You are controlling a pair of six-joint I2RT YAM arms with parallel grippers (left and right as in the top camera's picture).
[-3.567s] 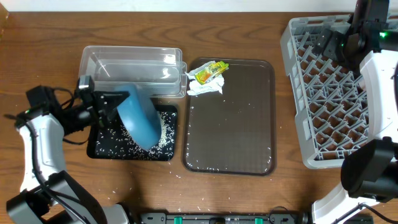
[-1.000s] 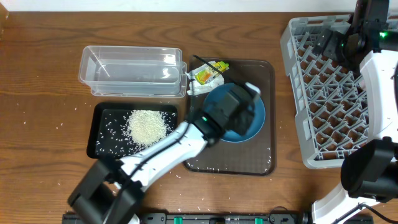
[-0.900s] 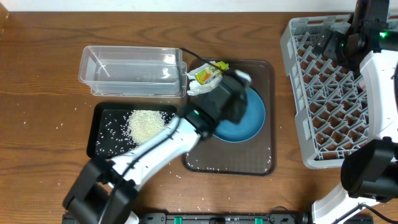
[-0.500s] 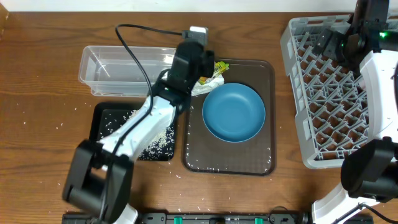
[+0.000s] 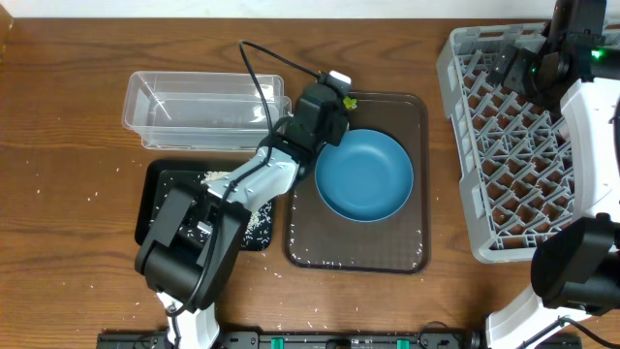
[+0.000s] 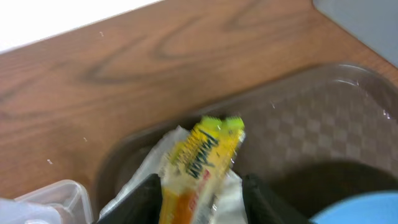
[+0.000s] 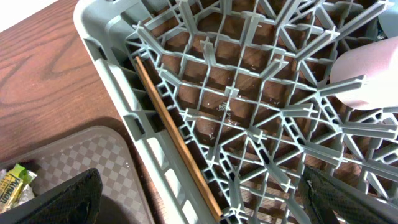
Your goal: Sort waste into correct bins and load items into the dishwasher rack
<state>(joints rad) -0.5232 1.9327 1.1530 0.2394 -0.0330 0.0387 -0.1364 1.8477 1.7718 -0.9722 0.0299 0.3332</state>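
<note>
Rack (image 5: 504, 155), far right of the overhead frame, is the biggest thing on the desk (image 5: 68, 58). The R pincer (image 7: 205, 205) hangs over its upper left corner w/ fingers wide apart and nothing held. It hasn't budged in the last few secs.

The brown tray (image 5: 358, 242) is centre frame. Left of it, the clear tub (image 5: 184, 109) sits above the black tray (image 5: 160, 208).

Big change: the blue bowl (image 5: 364, 175) was tipped over the black tray approx 3–4 s ago. It now sits upright and looks empty on the brown tray, so the rice step looks done and the bowl is free to go to the rack. The pink bowl (image 7: 367, 74) is already in the rack, right edge of the R wrist view.

The L arm has since swung off the bowl to the tray's upper left corner, where the tissue (image 6: 138, 182) lies w/ the wrapper (image 6: 202, 155) on top. The L pincer (image 6: 199, 199) is low over them, fingers apart, one either side of the wrapper, not yet clamped. Prob. next: close on the wrapper and carry it to a bin, likely the tub.

A chopstick (image 7: 174, 137) lies along the rack's left wall. I can't tell if the 2nd is w/ it.

Rice (image 5: 254, 219) is in the black tray, mostly hidden under the L arm, w/ stray grains on the desk.
</note>
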